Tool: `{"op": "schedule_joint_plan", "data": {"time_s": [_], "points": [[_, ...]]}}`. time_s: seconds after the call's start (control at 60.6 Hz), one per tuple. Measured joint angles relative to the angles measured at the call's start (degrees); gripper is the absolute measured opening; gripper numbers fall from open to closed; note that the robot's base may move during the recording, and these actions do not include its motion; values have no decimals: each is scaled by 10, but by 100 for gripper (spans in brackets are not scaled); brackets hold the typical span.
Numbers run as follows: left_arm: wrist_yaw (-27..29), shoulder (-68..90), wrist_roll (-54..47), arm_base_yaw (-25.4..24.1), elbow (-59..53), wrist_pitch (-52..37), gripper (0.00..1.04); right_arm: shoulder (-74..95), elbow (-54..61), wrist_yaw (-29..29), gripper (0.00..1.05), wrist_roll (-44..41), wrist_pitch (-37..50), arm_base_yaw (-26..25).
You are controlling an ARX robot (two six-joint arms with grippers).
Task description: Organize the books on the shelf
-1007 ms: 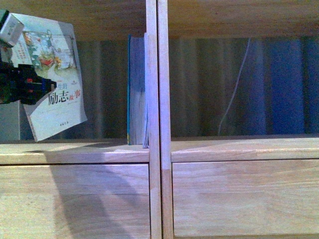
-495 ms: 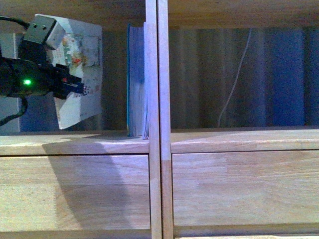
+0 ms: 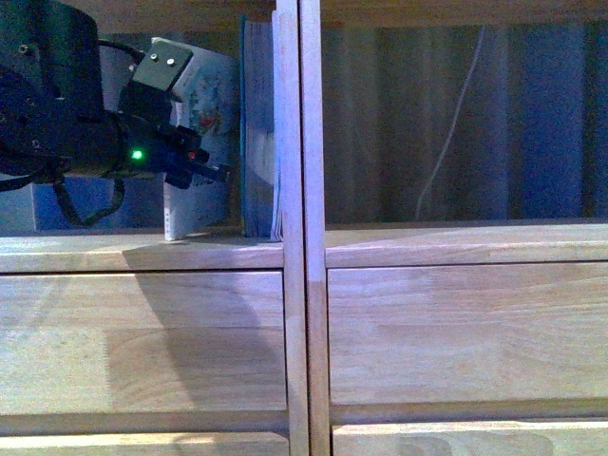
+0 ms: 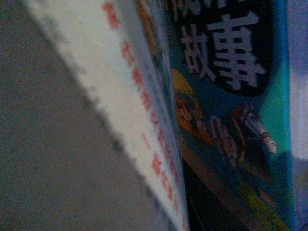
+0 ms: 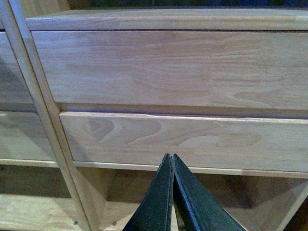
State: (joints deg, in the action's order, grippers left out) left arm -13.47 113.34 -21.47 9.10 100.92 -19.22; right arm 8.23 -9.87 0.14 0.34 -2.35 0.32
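Note:
My left gripper [image 3: 204, 171] is shut on the thin pale booklet [image 3: 201, 104] and holds it upright in the left bay of the wooden shelf [image 3: 142, 255], its lower edge at the shelf board. The teal book [image 3: 258, 133] stands upright just to its right, against the central upright [image 3: 301, 228]. In the left wrist view the booklet's red-and-white spine [image 4: 139, 120] lies close beside the teal book's cover [image 4: 231, 120]; the fingers are hidden. My right gripper [image 5: 171, 159] is shut and empty, in front of the drawer fronts [image 5: 168, 67].
The right bay is empty of books; a thin white cable [image 3: 446, 142] hangs behind it. Drawer fronts [image 3: 456, 332] fill the lower half of the front view. An open lower compartment [image 5: 120, 192] shows in the right wrist view.
My left arm has carried the booklet rightward and down into the left bay, turning it upright beside the teal book. The view has shifted downward slightly.

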Motion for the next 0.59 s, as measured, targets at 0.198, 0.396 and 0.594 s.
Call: {"op": "schedule_joint_plan", "data": {"time_s": [0.198, 0.396, 0.594], "points": [[28, 25, -23, 13, 51, 47, 8, -20, 27, -1, 3, 0, 9, -1], [78, 40, -61, 21, 82, 94, 28, -34, 46, -1, 3, 0, 14, -2], [76, 37, -100, 23, 49, 73, 61, -45, 59, -2, 3, 0, 16, -2]]}}
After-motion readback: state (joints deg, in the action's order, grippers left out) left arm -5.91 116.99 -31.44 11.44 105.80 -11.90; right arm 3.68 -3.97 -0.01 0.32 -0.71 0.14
